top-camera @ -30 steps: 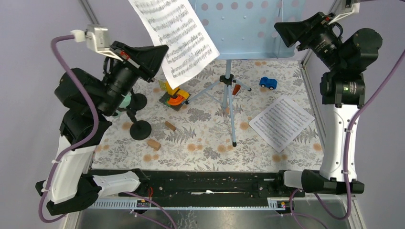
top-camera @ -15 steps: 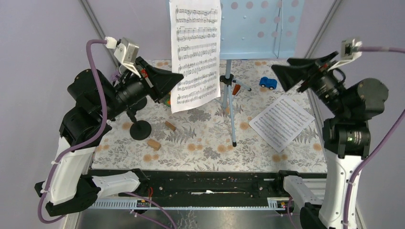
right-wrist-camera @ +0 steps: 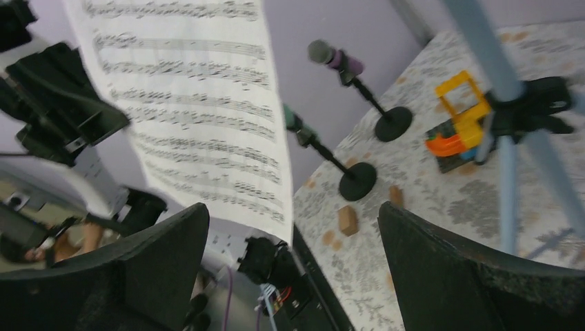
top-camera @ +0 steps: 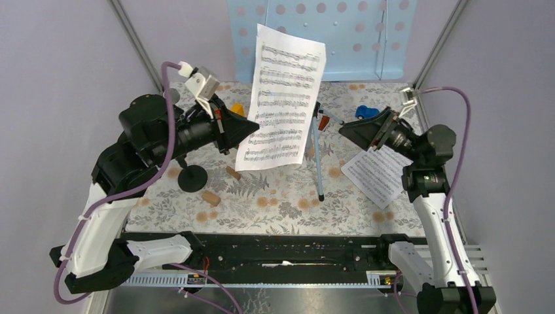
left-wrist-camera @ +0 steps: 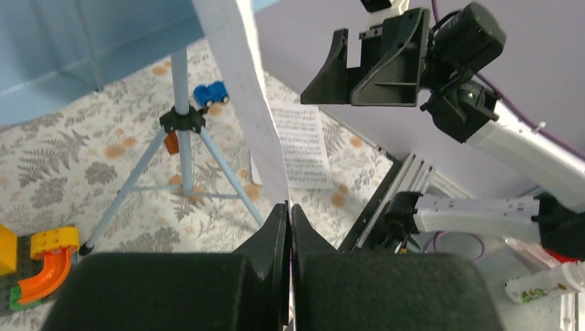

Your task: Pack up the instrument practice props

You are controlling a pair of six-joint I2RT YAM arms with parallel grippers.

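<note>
My left gripper (top-camera: 255,127) is shut on the lower left edge of a white sheet-music page (top-camera: 283,98) and holds it upright in the air, in front of the pale blue music rack (top-camera: 327,33). The left wrist view shows the jaws (left-wrist-camera: 288,207) closed on the page's edge (left-wrist-camera: 241,89). The rack's tripod legs (top-camera: 318,160) stand on the table. A second page (top-camera: 373,176) lies flat at the right. My right gripper (top-camera: 357,134) is open and empty high above it, facing the held page (right-wrist-camera: 186,103). The purple microphone (right-wrist-camera: 338,58) and the mint-green one (right-wrist-camera: 293,121) stand in black round-based holders (right-wrist-camera: 357,181).
A small blue toy car (top-camera: 368,112) sits at the back right. Two brown wooden blocks (top-camera: 211,197) lie near a mic holder base (top-camera: 192,178). A yellow and orange toy piece (right-wrist-camera: 459,127) sits by the tripod. Metal frame posts and purple walls bound the table.
My left gripper has carried the page down and to the right, in front of the tripod. My right arm has dropped from high at the right but is still high above the lying page.
</note>
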